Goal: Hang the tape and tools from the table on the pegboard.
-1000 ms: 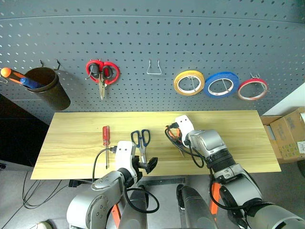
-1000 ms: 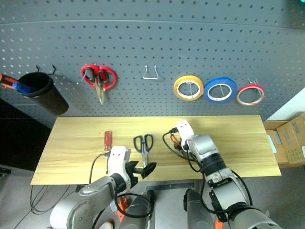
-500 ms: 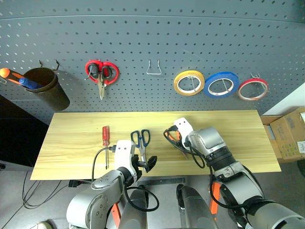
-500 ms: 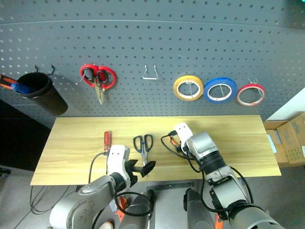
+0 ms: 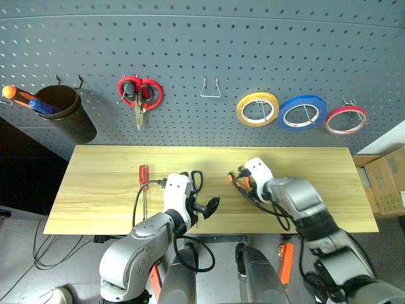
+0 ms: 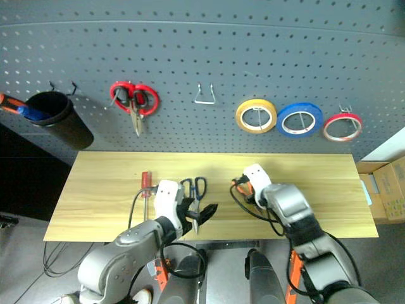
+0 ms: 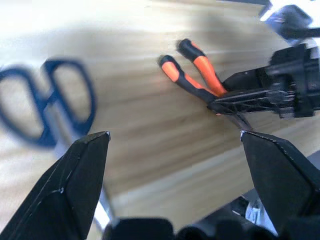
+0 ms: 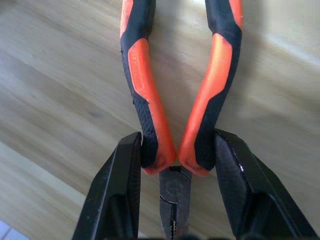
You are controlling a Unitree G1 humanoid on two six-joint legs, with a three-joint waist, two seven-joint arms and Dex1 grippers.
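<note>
Small pliers (image 8: 145,75) with orange-and-black handles lie in my right gripper (image 8: 177,145), which is shut on the handles just above the pivot, over the middle of the wooden table (image 5: 101,190). The dark-blue-handled scissors (image 5: 195,179) lie on the table, partly hidden behind my left hand. My left gripper (image 5: 201,208) hovers open beside them, near the front edge. To their left lies the red-handled screwdriver (image 5: 143,175). The red tape (image 5: 346,119) hangs at the far right of the grey pegboard (image 5: 190,44).
On the pegboard hang a dark cup (image 5: 63,114) holding orange-and-blue-handled tools, red-handled scissors (image 5: 140,95), an empty wire hook (image 5: 211,88), a yellow roll (image 5: 257,109) and a blue roll (image 5: 305,112). A cardboard box (image 5: 389,180) stands past the table's right end.
My right gripper has closed on the pliers' handles and drawn a little right and back. My left hand has risen and moved forward beside the scissors. The camera has shifted slightly.
</note>
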